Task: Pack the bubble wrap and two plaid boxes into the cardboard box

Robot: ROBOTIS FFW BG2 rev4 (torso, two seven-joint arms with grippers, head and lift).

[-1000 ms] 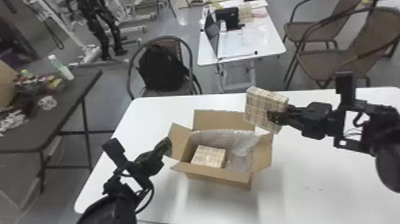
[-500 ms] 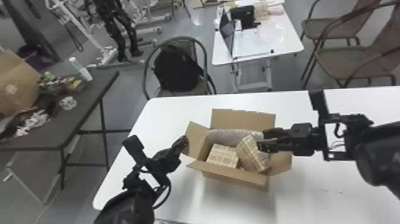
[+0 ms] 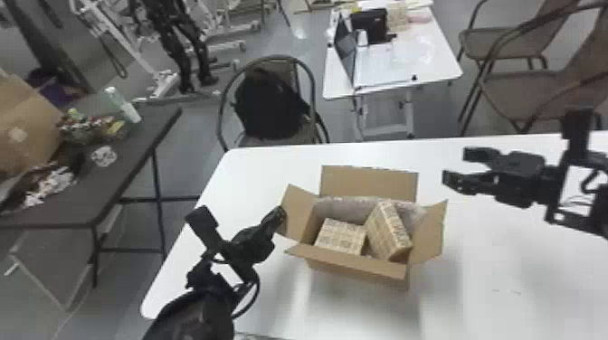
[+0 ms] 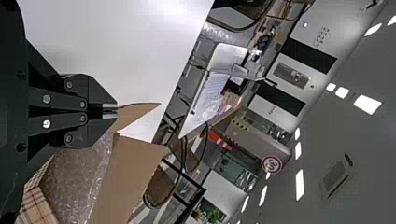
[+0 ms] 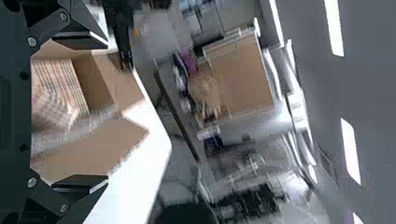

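Lying inside the open cardboard box (image 3: 357, 266), just beside my left gripper (image 3: 279, 215) and apart from my right gripper (image 3: 457, 167): two plaid boxes and the bubble wrap (image 3: 341, 208). Item one, left plaid box (image 3: 340, 238), low in the carton. Item two, right plaid box (image 3: 390, 231), tilted, next to the first and near the wrap. Item three, the wrap, along the far wall behind both.

Surface: one white tabletop (image 3: 506, 289), carrying the carton, its flaps spread. Room: a dark table (image 3: 135, 149) to my left, bearing a large brown carton (image 3: 27, 122) and loose goods; beyond my tabletop, a chair (image 3: 224, 104) with a black backpack (image 3: 269, 104); a white table (image 3: 384, 68) with a laptop (image 3: 346, 49); brown chairs (image 3: 529, 92) to my right.

Grippers, two. Left gripper (image 4: 115, 109): fingers together, tips at the left flap (image 3: 299, 212); whether they pinch its edge, I cannot tell. Right gripper (image 5: 107, 113): fingers (image 5: 84, 182) spread wide, nothing between them, over the tabletop to the carton's right.
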